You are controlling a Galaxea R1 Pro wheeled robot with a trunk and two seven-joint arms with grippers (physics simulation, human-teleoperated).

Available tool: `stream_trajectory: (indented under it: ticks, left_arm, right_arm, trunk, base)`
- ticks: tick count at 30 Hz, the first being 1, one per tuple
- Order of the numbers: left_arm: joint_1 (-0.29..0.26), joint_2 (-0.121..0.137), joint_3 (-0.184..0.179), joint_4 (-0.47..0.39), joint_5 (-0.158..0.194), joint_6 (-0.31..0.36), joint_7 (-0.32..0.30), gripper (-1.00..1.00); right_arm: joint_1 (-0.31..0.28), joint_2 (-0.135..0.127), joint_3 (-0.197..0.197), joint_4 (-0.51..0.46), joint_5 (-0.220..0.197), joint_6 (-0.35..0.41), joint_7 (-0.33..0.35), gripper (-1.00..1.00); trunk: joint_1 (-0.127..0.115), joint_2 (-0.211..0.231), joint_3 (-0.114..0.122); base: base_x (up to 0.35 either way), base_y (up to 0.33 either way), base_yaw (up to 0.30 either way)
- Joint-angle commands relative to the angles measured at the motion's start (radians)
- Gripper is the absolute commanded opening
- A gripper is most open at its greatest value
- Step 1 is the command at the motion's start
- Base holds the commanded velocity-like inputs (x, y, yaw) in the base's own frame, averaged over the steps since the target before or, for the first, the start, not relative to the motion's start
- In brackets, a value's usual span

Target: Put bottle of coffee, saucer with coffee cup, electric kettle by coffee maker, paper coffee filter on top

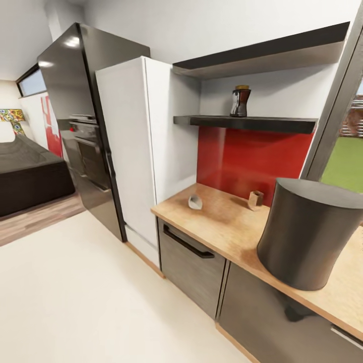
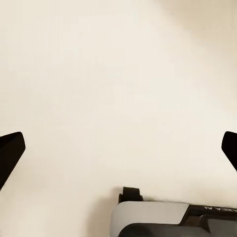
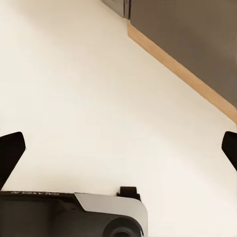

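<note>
On the dark wall shelf (image 1: 247, 122) stands the bottle of coffee (image 1: 240, 101), dark with a gold lid. Below it, the wooden countertop (image 1: 227, 227) carries a small pale grey object (image 1: 195, 202) and a small brown cup-like object (image 1: 255, 199) near the red backsplash. A large dark grey cylinder (image 1: 308, 233) stands on the counter close to the camera at the right. My left gripper (image 2: 118, 150) is open over the cream floor, its dark fingertips (image 2: 11, 150) far apart. My right gripper (image 3: 118, 150) is also open above the floor near the cabinet base.
A white tall cabinet (image 1: 132, 151) and a black fridge (image 1: 75, 91) stand left of the counter. Grey drawer fronts (image 1: 190, 264) sit under the countertop. There is a window (image 1: 348, 151) at the right and a dark couch (image 1: 27, 174) at far left. Cream floor (image 1: 75, 302) spreads in front.
</note>
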Motion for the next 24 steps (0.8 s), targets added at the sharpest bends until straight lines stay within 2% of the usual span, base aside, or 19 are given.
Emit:
stream_trajectory:
  ticks: [1,17,24]
  left_arm:
    - [-0.001,0.0,0.0,0.001,0.006,-0.003,0.0,1.0]
    - [-0.001,0.0,0.001,0.001,0.006,-0.003,0.0,1.0]
    - [-0.001,0.0,0.001,0.001,0.006,-0.003,0.0,1.0]
  right_arm:
    - [0.0,0.0,-0.001,-0.001,-0.001,-0.002,0.004,1.0]
    - [0.0,0.0,-0.001,-0.003,-0.003,-0.001,0.01,1.0]
    - [0.0,0.0,0.001,-0.001,-0.002,-0.002,0.01,1.0]
  trunk:
    - [0.001,-0.002,-0.002]
    - [0.001,-0.002,-0.002]
    - [0.001,-0.002,-0.002]
  base:
    - [0.195,0.283,-0.258]
    - [0.189,0.285,-0.261]
    - [0.148,0.311,-0.051]
